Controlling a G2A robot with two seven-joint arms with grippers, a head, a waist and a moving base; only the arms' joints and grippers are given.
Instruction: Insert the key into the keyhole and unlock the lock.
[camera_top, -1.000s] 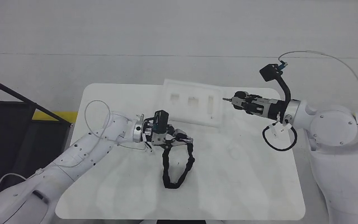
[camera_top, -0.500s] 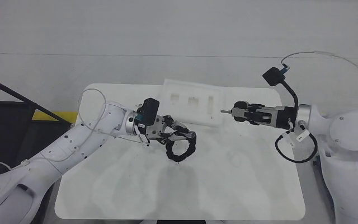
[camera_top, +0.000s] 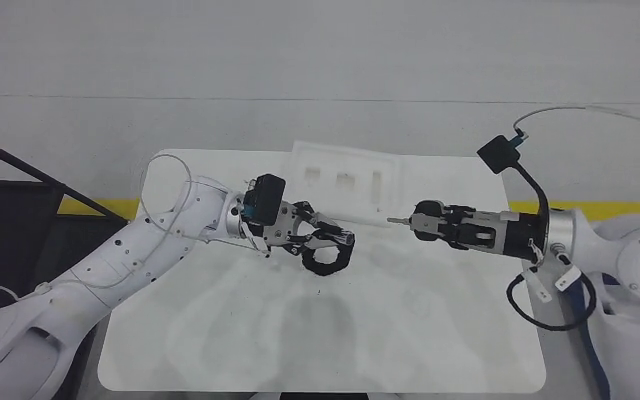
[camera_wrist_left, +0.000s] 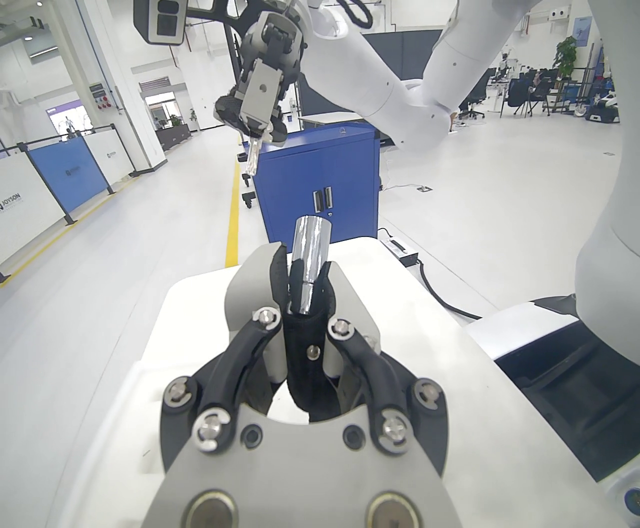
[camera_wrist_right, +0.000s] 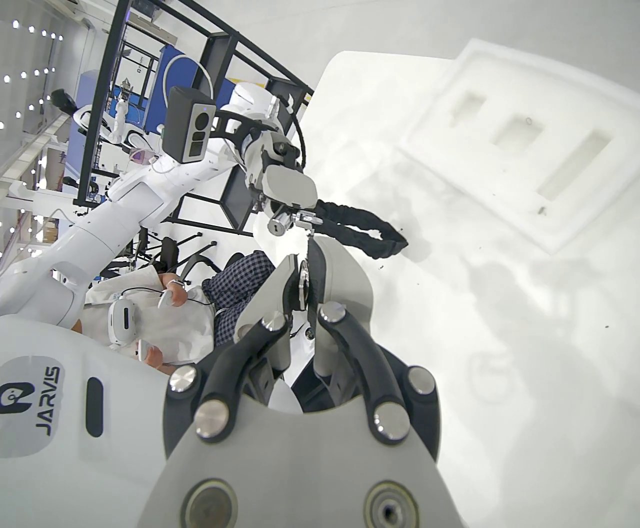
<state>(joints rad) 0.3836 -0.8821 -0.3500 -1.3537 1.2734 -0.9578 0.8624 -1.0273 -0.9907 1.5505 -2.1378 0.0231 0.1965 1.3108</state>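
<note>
Right gripper, pinching key: shifted nearer and leftward. Left gripper, clamped on lock, holds it above table, left of key. Key's long axis points left toward keyhole; gap remains between them.

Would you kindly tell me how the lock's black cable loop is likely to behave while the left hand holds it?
Probably floppy: the cable loop curls loosely beyond the left hand, so it may swing or drag. Its fabric-like sleeve looks soft, unlikely to slip. The chrome cylinder looks solid, likely the heavy end.
</note>
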